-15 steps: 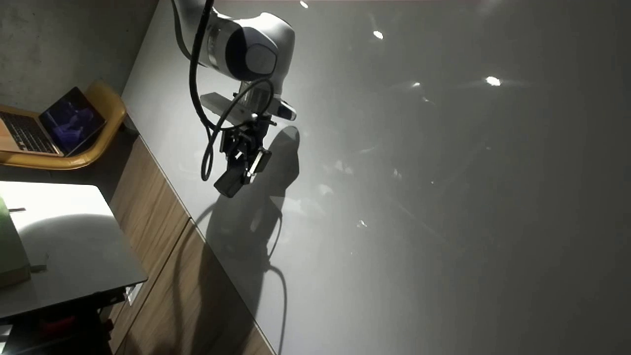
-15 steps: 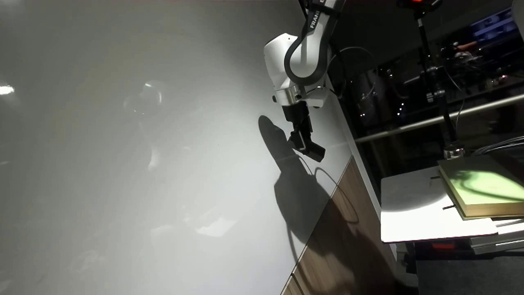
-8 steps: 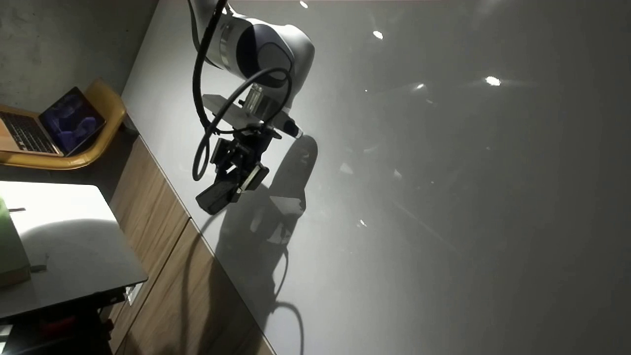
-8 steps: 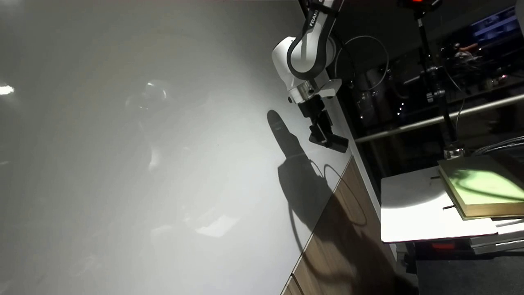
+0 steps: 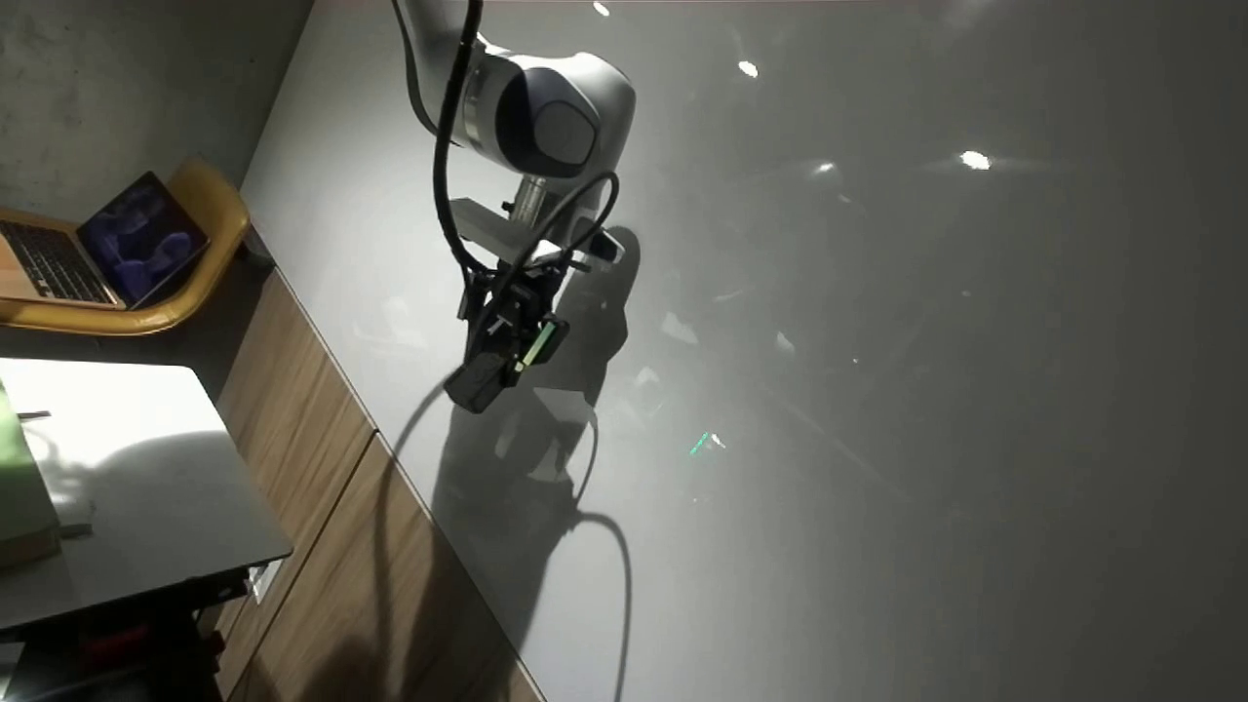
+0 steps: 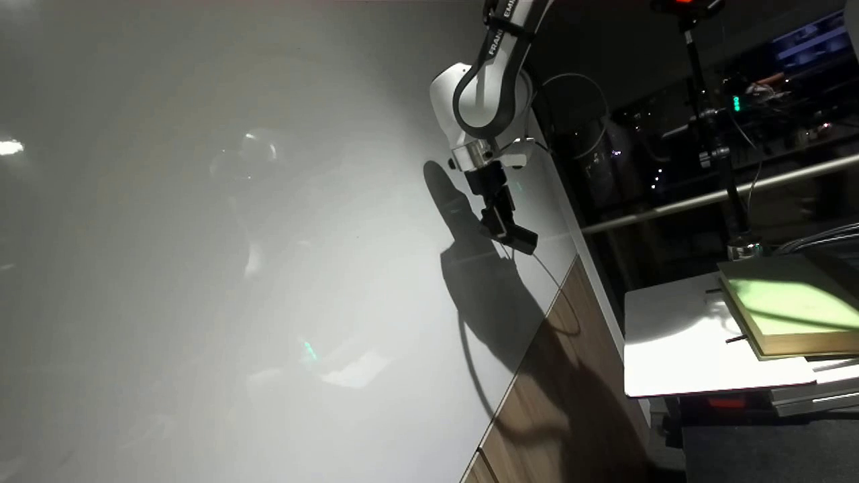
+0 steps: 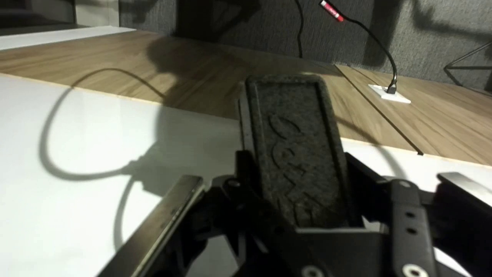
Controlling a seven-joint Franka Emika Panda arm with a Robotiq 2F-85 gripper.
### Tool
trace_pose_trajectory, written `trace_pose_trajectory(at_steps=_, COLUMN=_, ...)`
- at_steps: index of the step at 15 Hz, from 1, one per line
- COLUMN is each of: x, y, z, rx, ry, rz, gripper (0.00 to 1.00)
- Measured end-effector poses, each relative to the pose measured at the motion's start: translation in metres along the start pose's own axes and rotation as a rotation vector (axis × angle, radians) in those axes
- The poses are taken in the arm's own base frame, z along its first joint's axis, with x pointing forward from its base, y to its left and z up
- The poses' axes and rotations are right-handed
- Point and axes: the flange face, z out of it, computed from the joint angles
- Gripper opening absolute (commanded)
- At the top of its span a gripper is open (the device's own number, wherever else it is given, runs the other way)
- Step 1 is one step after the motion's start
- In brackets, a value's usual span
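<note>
My gripper (image 7: pixel 300 167) is shut on a dark grey felt-like block (image 7: pixel 296 127) with curved marks scratched on its face. The fingers press its two long sides, and its far end sticks out past the fingertips. In both exterior views my gripper (image 5: pixel 515 336) (image 6: pixel 496 211) holds the block (image 5: pixel 476 382) (image 6: pixel 522 240) tilted, close to the edge where the glossy white surface (image 5: pixel 829 546) (image 6: pixel 322 235) meets the wood panels (image 5: pixel 312 526) (image 6: pixel 537 396). The block's shadow lies apart from it, and it appears clear of the surface. The block's inner end is hidden by the gripper.
A small table (image 5: pixel 185 497) (image 6: pixel 704 362) with a green book (image 6: pixel 792 308) stands beside the panels. A laptop (image 5: pixel 136 239) lies on a yellow chair (image 5: pixel 210 210). A cable plugs into a white outlet plate (image 7: pixel 389 94). A stand (image 6: pixel 715 134) is behind the table.
The arm swung the block toward the wood edge, then partly back. Over the whole second it shifted slightly right and down in an exterior view. A green light now shows at the gripper.
</note>
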Motion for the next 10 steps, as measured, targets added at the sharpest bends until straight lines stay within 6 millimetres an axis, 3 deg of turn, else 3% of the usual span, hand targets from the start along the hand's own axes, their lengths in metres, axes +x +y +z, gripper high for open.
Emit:
trace_pose_trajectory(at_steps=4, x=0.030, y=0.024, z=-0.019, rx=-0.024, ry=0.060, rz=-0.021, gripper=0.34)
trace_pose_trajectory(at_steps=10, x=0.026, y=0.052, z=-0.021, rx=-0.034, ry=0.061, rz=-0.012, gripper=0.34)
